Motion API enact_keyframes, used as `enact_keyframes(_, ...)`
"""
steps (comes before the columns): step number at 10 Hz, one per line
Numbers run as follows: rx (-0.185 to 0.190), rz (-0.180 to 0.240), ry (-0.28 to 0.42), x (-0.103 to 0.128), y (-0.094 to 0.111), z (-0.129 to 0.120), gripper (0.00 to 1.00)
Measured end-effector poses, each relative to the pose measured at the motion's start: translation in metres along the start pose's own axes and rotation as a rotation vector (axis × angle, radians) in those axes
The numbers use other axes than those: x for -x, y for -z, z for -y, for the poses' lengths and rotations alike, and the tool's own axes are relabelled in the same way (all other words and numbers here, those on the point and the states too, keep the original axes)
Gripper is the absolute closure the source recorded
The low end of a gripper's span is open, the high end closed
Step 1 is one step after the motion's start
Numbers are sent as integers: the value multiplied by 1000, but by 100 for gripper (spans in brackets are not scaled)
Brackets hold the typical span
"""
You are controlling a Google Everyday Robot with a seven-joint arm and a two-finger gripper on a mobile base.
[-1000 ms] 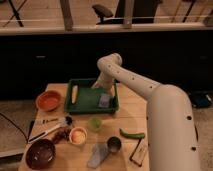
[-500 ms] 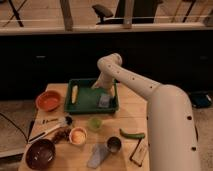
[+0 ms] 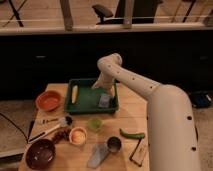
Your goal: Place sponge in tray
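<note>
The dark green tray (image 3: pixel 82 106) stands at the back of the wooden table. A small pale blue-grey sponge (image 3: pixel 104 101) lies inside it, toward its right side. A yellow corn cob (image 3: pixel 74 93) lies along the tray's left side. My white arm reaches in from the right, and the gripper (image 3: pixel 102 88) hangs over the tray just above and behind the sponge. Nothing shows between its fingers, and the sponge rests on the tray floor apart from it.
An orange bowl (image 3: pixel 48 100) sits left of the tray. In front lie a brush (image 3: pixel 50 127), a dark brown bowl (image 3: pixel 40 153), a small green cup (image 3: pixel 94 123), a metal cup (image 3: pixel 114 144), an elongated grey-blue object (image 3: pixel 98 155) and a green pepper (image 3: pixel 131 134).
</note>
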Motion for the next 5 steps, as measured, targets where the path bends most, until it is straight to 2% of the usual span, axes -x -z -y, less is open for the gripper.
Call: enact_keyframes(5, 1, 2, 1, 0, -1, 0, 20)
